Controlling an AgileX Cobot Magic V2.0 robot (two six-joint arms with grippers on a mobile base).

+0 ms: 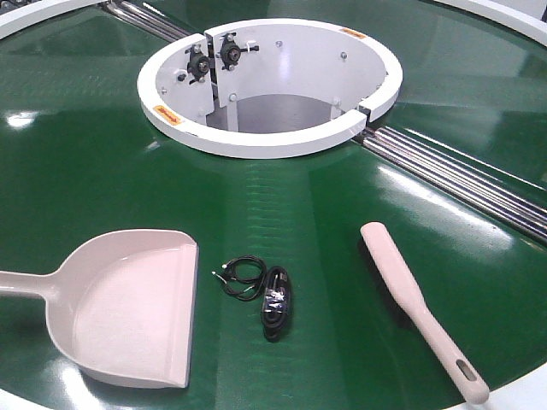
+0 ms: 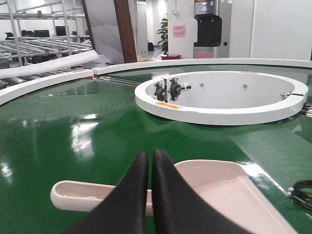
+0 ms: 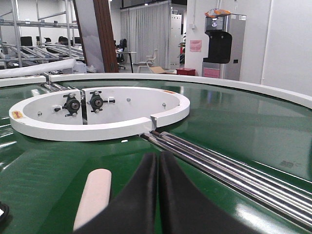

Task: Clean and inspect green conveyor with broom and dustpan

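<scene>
A: The left gripper (image 2: 149,158) is pinched shut with nothing in it, hanging over the handle of the dustpan (image 2: 229,192). And the right gripper (image 3: 158,158)?
B: Same, fingers pressed together and empty, with the broom (image 3: 92,195) just to its left. Both tools lie flat on the green conveyor (image 1: 85,171), dustpan left, broom right, a coiled black cable (image 1: 269,295) between them.
A: So it's the very start, I'd say: nothing picked up, nothing swept.
B: Next, each gripper has to open, drop and close on a handle.
A: Any writing?
B: Orange stickers (image 1: 161,112) on the white ring (image 1: 273,143) and pink notices (image 3: 196,46) on the far wall, all too small to read
</scene>
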